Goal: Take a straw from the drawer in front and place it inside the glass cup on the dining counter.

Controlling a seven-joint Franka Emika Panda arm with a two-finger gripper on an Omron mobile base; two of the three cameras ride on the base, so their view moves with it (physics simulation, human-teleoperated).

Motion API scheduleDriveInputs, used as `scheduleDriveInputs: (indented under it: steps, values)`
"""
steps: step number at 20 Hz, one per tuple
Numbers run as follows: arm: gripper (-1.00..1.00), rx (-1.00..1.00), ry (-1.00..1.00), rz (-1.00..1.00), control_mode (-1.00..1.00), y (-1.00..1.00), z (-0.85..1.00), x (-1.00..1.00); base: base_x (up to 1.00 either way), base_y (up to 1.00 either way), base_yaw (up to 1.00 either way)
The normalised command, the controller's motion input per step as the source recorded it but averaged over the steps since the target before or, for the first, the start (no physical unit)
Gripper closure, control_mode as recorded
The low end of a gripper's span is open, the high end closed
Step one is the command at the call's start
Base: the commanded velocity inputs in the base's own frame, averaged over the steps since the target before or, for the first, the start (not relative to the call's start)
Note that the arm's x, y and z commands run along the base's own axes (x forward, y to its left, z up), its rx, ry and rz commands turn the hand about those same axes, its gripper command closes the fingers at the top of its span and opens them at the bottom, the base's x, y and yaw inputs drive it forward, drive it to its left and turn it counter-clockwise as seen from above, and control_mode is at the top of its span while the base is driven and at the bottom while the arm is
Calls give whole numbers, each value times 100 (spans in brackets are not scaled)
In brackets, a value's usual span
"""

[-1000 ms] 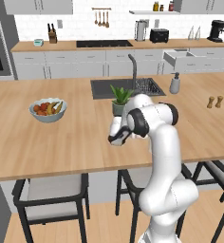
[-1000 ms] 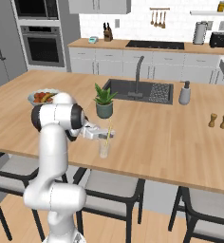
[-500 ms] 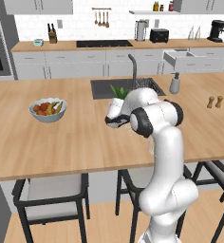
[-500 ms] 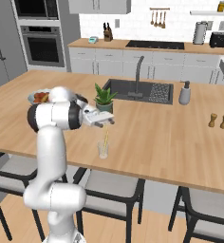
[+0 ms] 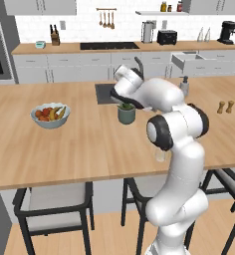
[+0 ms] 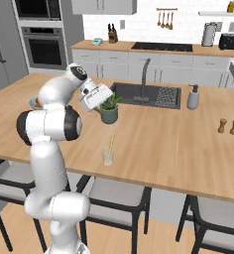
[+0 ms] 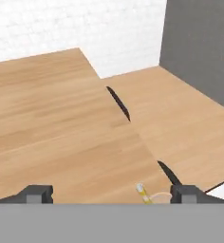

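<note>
The kitchen has white tiled walls, grey cabinets and a far wall counter (image 5: 114,48) carrying one toaster (image 5: 167,37) and one coffee machine (image 5: 229,32); one drawer (image 5: 193,61) stands pulled out beneath it at the right. The dining counter (image 6: 168,144), light wood with one inset dark sink (image 6: 146,94), bears one glass cup (image 6: 108,157) near its front edge, with one yellow straw (image 6: 110,144) standing tilted inside it. One potted plant (image 6: 109,110) sits just near the sink, one fruit bowl (image 5: 50,115) to the left, one soap bottle (image 6: 193,97) and two small shakers (image 6: 227,126) to the right. The gripper (image 7: 112,193) hangs above the potted plant, fingers wide apart, holding nothing. Three stools (image 5: 55,203) stand along the near side.
</note>
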Motion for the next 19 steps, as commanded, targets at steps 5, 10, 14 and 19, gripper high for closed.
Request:
scheduleDriveInputs:
  steps: [5,10,14,19]
  values:
    - [-100,23,-100,0,-100,42,0,-2,0,0,0]
    - [-100,24,-100,0,-100,29,0,-19,0,0,0]
    - [-100,19,-100,0,-100,10,-6,-70,0,0,0]
    - [-100,25,-97,0,-100,11,-61,-100,0,0,0]
